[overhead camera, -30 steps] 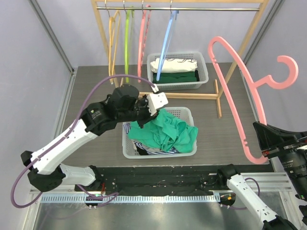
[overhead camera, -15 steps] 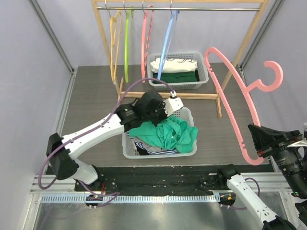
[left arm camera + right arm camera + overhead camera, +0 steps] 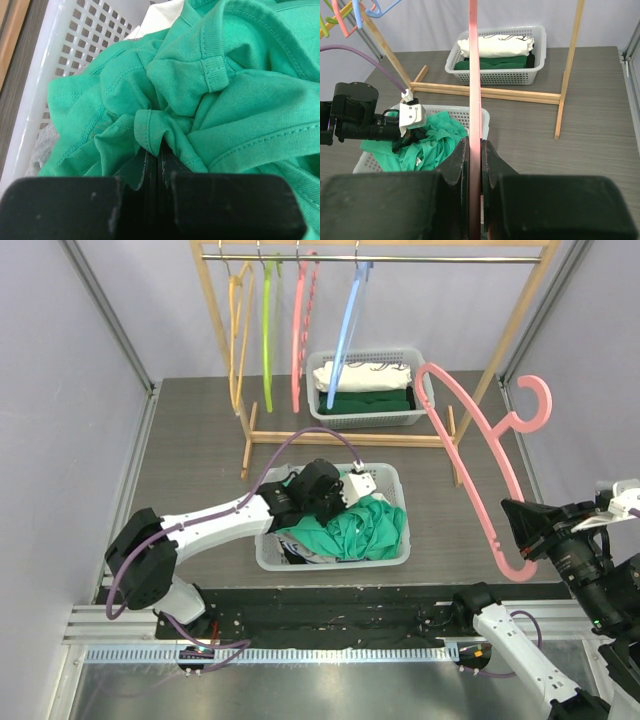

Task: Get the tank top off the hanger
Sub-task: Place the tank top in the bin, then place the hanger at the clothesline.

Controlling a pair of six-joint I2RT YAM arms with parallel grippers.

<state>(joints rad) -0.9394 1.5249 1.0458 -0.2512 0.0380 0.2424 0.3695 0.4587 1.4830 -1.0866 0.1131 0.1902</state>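
Top external view: a grey wood-grain table [image 3: 200,450] carries a pale wooden clothes rack [image 3: 400,441] along its far side, with four thin coloured hangers [image 3: 268,330] on the rail. Beneath the rack sits a white lattice plastic basket [image 3: 370,418] of folded white and dark-green clothes. A second white lattice basket [image 3: 268,552] stands nearer the arms. The large pink plastic hanger [image 3: 474,75] is bare and held in the air to the right of that nearer basket, well apart from the garment. The green cotton tank top [image 3: 240,100] lies bunched in the nearer basket, over other laundry. The left gripper [image 3: 154,156] is down in the basket, fingers pressed together on a fold of the tank top. The right gripper [image 3: 472,150] is clamped on the hanger's thin bar.
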